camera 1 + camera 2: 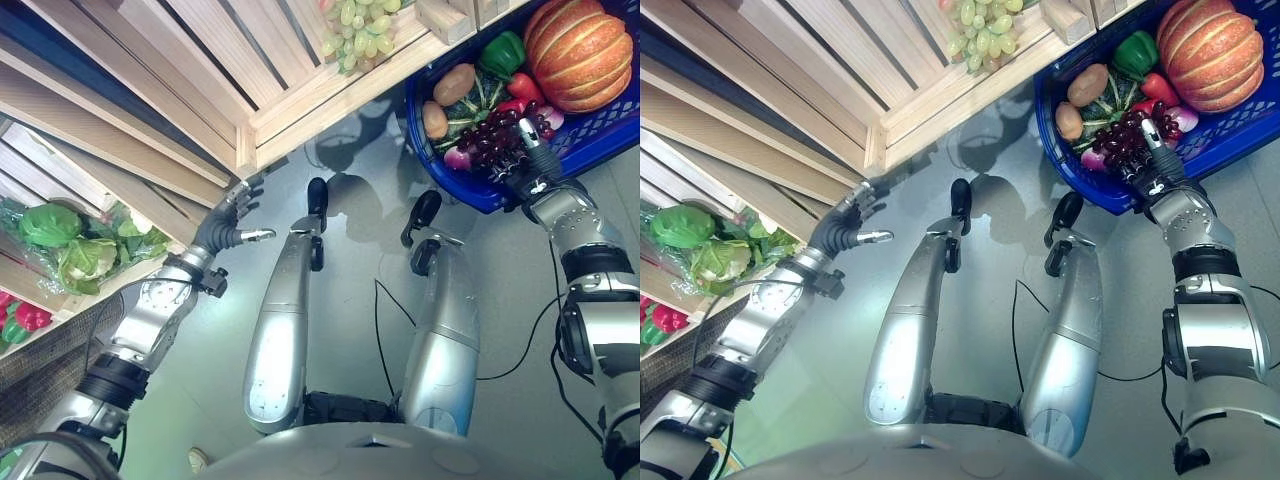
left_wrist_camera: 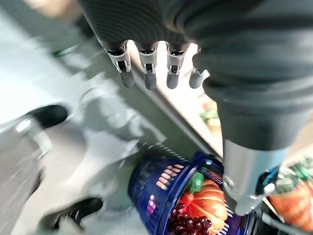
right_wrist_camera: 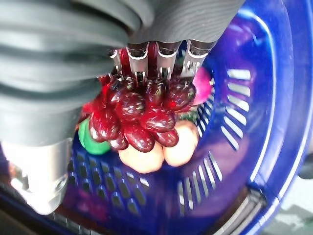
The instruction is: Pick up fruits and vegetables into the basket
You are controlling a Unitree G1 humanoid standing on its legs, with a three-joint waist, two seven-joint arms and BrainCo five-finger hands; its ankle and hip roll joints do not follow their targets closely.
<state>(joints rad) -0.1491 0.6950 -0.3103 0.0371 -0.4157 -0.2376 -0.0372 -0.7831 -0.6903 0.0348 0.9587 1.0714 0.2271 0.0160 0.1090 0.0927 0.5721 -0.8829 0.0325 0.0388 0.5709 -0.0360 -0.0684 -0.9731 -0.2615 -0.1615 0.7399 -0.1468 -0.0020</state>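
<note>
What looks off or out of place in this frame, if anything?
Nothing stands out. The blue basket holds the pumpkin, green pepper and potatoes inside its rim. The right hand is letting go of the dark red grapes in it. The left hand is open, empty, by the wooden shelf.

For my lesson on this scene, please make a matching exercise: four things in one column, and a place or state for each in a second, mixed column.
Things:
1. red grapes
2. green grapes
3. pumpkin
4. left hand

Places or states:
A. on the wooden shelf
B. being let go by the right hand, in the blue basket
C. open, holding nothing
D. lying in the basket

Pairs: 1-B, 2-A, 3-D, 4-C
</note>
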